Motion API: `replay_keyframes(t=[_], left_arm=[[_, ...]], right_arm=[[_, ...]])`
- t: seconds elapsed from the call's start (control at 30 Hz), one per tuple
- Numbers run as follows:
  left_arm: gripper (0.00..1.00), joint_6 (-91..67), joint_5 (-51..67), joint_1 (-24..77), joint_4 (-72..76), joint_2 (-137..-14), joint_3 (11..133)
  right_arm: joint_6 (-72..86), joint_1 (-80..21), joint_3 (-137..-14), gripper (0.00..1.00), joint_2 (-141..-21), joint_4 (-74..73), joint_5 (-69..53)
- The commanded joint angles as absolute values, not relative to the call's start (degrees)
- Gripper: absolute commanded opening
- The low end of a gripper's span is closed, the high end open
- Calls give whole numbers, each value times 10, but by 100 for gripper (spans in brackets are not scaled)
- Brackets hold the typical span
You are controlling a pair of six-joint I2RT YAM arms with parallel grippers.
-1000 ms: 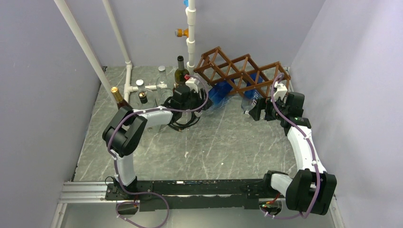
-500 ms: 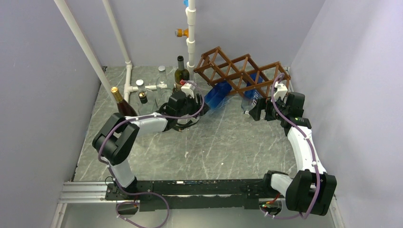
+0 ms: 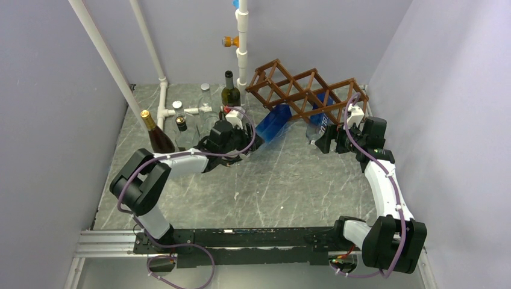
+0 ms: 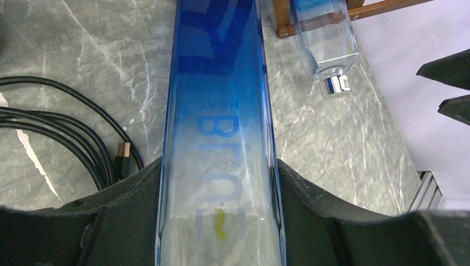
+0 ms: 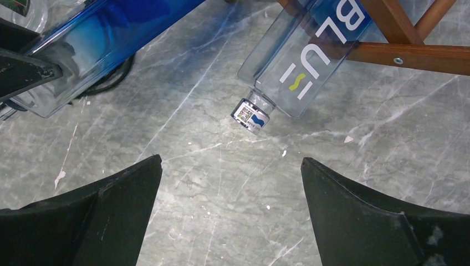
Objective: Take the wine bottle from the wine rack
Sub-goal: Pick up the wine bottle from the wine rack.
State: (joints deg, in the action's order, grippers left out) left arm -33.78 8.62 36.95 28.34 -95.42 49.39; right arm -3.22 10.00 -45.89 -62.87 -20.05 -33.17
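Wine bottle (image 4: 219, 111) clamped in the left gripper (image 4: 219, 188), far end at the rack (image 5: 410, 52) (right gripper (image 5: 230, 160) wide open, empty): draw straight back along its length, without twisting.

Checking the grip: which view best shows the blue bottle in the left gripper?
Left wrist: the blue bottle fills the frame, clamped in the left gripper. Top external shows it small, from above. Right wrist catches only part of it, top left.
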Motion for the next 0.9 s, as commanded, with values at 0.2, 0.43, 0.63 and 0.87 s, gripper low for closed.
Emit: replay_keyframes(t=[0.2, 0.43, 0.63, 0.87], left_arm=[[0, -359, 108, 381, 427, -881, 489], [0, -373, 110, 382, 432, -868, 476], [0, -379, 106, 383, 431, -853, 466], [0, -387, 107, 384, 420, -836, 458]], right_arm=[[-45, 103, -464, 100, -616, -193, -349], [-58, 103, -466, 100, -615, -200, -365], [-59, 103, -466, 100, -615, -202, -371], [-80, 103, -467, 100, -616, -213, -397]])
